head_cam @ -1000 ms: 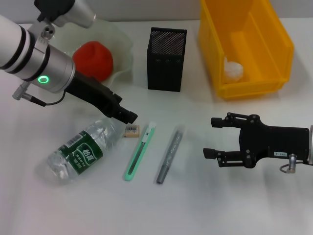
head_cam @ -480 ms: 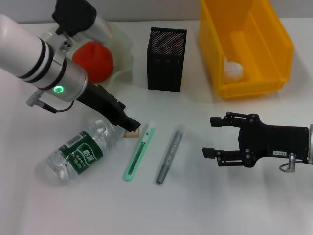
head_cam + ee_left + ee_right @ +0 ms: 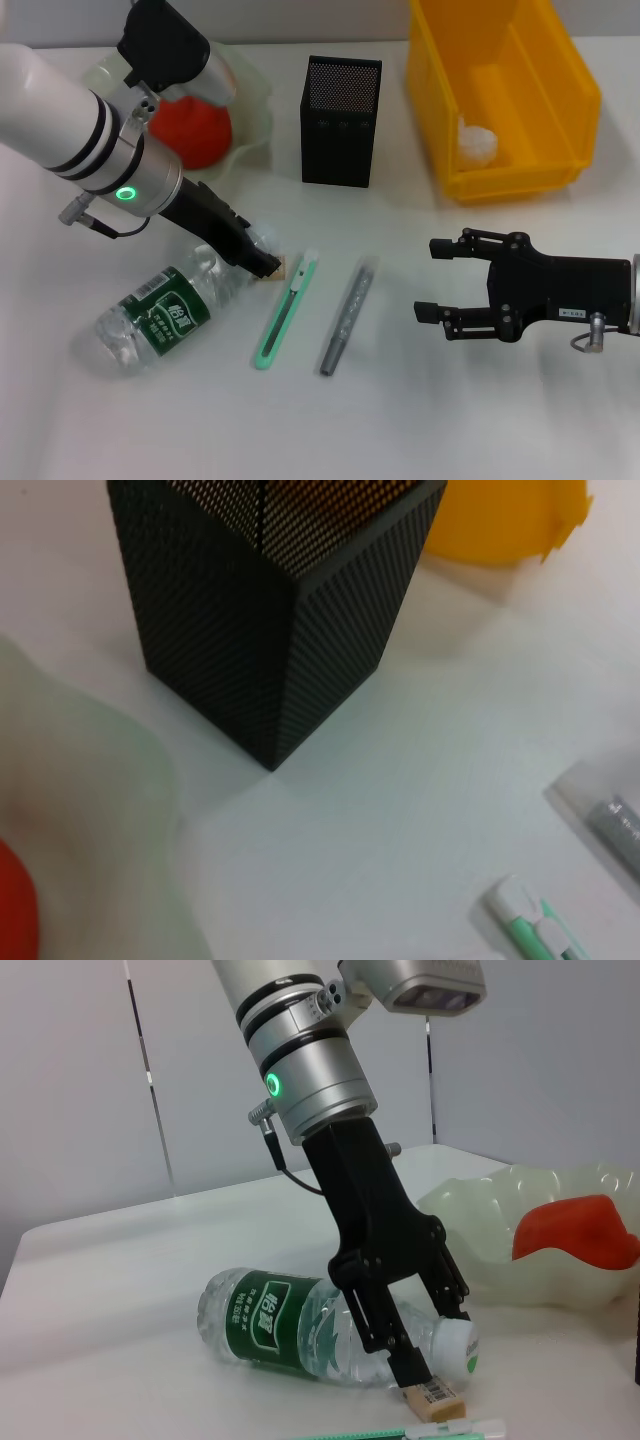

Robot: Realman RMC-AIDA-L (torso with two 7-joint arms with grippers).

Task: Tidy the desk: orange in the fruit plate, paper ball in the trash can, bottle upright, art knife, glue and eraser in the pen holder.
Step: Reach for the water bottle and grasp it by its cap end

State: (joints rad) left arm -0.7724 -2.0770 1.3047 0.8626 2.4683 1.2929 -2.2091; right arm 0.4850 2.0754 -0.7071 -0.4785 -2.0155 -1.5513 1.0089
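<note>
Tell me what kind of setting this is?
Probably a staged desk-tidying bench: a white table with a black mesh pen holder, a yellow bin, and stationery like the art knife.

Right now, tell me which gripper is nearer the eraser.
Left. The left gripper is down at the eraser, its fingers straddling the lying bottle's neck beside it. The right gripper hovers open well off to the eraser's right, past the art knife.

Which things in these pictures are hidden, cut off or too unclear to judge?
- Eraser: head view, mostly hidden under the left gripper.
- Pen holder: head view, inside dark.
- Orange: head view, partly hidden by the left arm.
- Art knife: left wrist view, cut off by the edge.
</note>
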